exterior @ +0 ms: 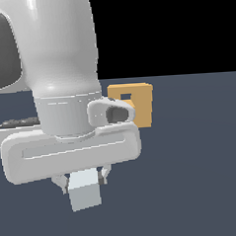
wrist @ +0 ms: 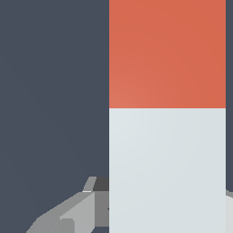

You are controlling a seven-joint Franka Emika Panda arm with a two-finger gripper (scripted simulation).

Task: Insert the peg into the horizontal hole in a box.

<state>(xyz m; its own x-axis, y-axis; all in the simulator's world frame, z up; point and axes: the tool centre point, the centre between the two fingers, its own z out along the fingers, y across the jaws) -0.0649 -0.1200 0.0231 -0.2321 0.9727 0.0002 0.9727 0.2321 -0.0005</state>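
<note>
The peg (exterior: 84, 190) shows its white-grey end pointing toward the camera in the exterior view, held between the fingers of my gripper (exterior: 83, 180). In the wrist view the peg (wrist: 167, 168) fills much of the picture, white-grey near the gripper and orange-red farther out. One finger (wrist: 73, 211) shows beside it. The tan box (exterior: 139, 106) stands behind the arm on the dark floor, partly hidden by my hand. Its square hole (exterior: 125, 96) shows just above the hand's edge. The gripper is shut on the peg, nearer the camera than the box.
My white arm and hand (exterior: 64, 93) fill the exterior view's left and hide part of the box. The dark blue-grey floor (exterior: 202, 174) spreads to the exterior view's right.
</note>
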